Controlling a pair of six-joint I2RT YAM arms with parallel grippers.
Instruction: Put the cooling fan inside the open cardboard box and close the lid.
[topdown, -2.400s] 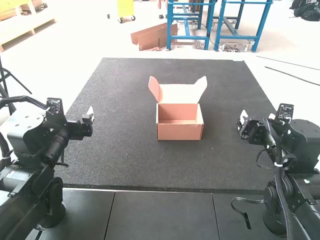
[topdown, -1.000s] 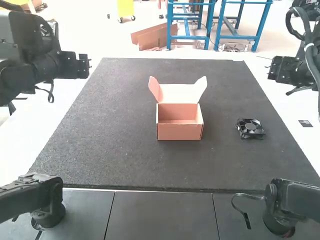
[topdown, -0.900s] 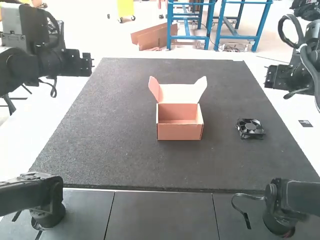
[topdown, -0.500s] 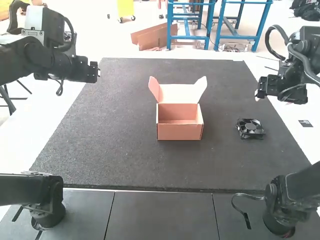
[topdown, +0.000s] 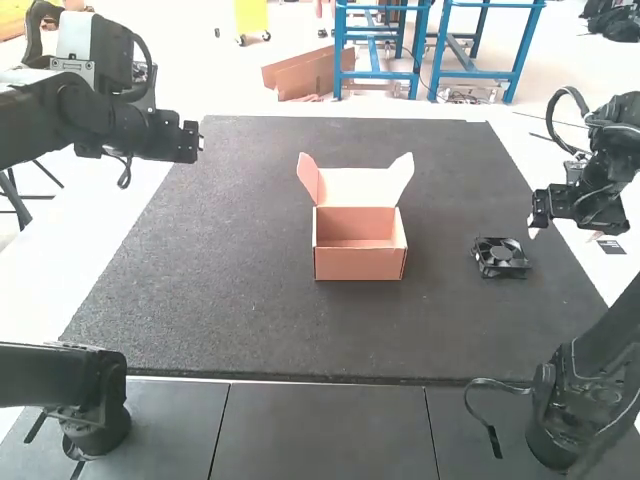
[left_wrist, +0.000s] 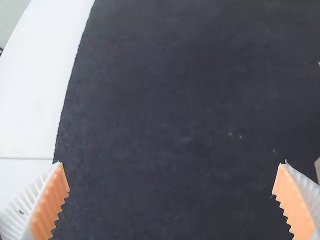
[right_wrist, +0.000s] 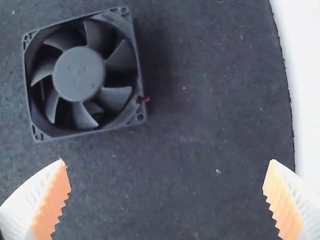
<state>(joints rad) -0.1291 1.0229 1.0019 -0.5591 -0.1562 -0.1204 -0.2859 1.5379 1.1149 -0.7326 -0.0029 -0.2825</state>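
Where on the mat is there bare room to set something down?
Widest bare mat lies between its left edge and the cardboard box. The strip in front of the box is free. Tightest: the right edge, around the cooling fan with the right gripper near it.

This is a robotics lab or workshop bench. A black textured work mat (topdown: 250, 280) covers most of a white tabletop (topdown: 60, 260). Two black jointed robot arms stand off the mat's near corners, the left arm (topdown: 60, 105) and the right arm (topdown: 605, 185), each on a heavy round base. Dark panels (topdown: 320, 430) run along the mat's near edge, and a loose black cable (topdown: 492, 436) trails by the right base. On the mat sit a plain cardboard box (topdown: 360, 245) and a bare cooling fan (topdown: 501, 257).
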